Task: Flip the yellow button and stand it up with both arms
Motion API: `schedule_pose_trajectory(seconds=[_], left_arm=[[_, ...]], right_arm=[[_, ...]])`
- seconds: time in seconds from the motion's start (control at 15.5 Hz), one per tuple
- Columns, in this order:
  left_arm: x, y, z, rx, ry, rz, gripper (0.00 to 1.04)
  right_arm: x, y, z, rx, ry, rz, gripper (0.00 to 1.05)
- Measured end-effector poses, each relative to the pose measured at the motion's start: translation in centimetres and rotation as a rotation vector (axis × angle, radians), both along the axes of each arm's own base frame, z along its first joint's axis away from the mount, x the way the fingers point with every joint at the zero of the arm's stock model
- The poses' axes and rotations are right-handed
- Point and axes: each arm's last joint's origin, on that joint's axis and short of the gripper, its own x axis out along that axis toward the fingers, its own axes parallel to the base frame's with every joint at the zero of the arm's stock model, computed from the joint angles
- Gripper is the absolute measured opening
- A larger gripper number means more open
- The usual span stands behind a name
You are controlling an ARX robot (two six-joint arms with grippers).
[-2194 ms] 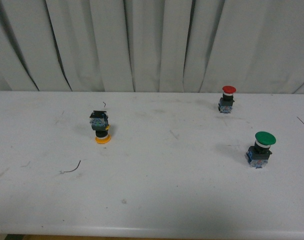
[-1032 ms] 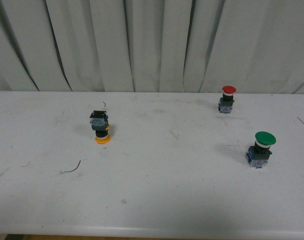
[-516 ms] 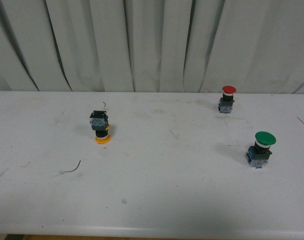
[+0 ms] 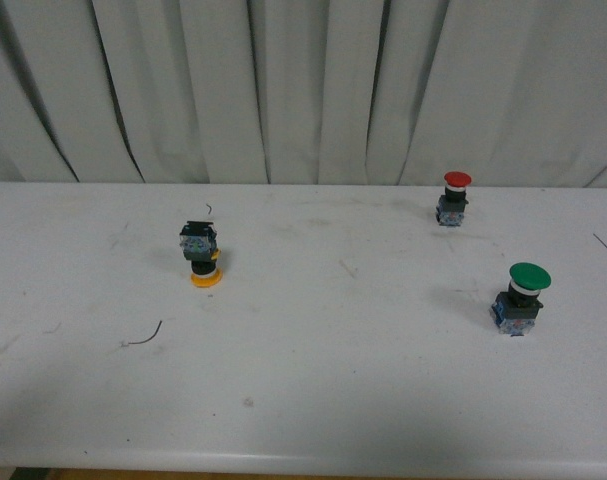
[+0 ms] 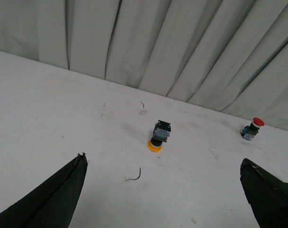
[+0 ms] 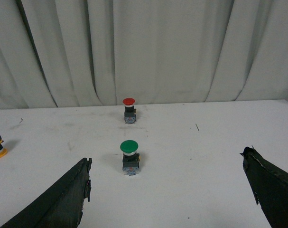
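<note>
Left gripper (image 5: 163, 160), right gripper (image 6: 167, 156) wide open, empty. Yellow button (image 5: 158, 137) upside down ahead of left. First I reach, grab.

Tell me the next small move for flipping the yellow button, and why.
Probably advance the left tool toward the yellow button. The button rests cap-down, body up, on the left part of the table, and that tool is open, empty and faces it from well short of it.

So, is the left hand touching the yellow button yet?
Apart. The left wrist view shows the open left hand well short of the yellow button, bare table between.
</note>
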Motion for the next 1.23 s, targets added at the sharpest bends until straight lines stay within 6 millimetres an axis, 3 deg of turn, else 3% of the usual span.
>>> schedule_pose_trajectory(seconds=[0.13, 0.19, 0.39, 0.52, 0.71, 0.97, 1.23], left_arm=[[4.8, 0.0, 1.3, 0.039, 0.006, -0.037, 0.98], [11.5, -1.0, 2.4, 0.051, 0.038, -0.094, 0.98], [20.1, -3.3, -0.6, 0.085, 0.253, -0.193, 0.98], [24.5, -4.4, -2.5, 0.123, 0.351, -0.214, 0.98], [28.9, -5.6, -4.1, 0.151, 0.433, -0.235, 0.98], [31.0, -6.4, -6.0, 0.171, 0.517, -0.248, 0.98], [31.8, -6.4, -7.4, 0.198, 0.545, -0.256, 0.98]], right_arm=[[0.0, 0.0, 0.0, 0.0, -0.001, 0.0, 0.98], [0.0, 0.0, 0.0, 0.0, 0.0, 0.0, 0.98], [0.0, 0.0, 0.0, 0.0, 0.0, 0.0, 0.98], [0.0, 0.0, 0.0, 0.0, -0.001, 0.0, 0.98], [0.0, 0.0, 0.0, 0.0, -0.001, 0.0, 0.98], [0.0, 0.0, 0.0, 0.0, -0.001, 0.0, 0.98], [0.0, 0.0, 0.0, 0.0, -0.001, 0.0, 0.98]])
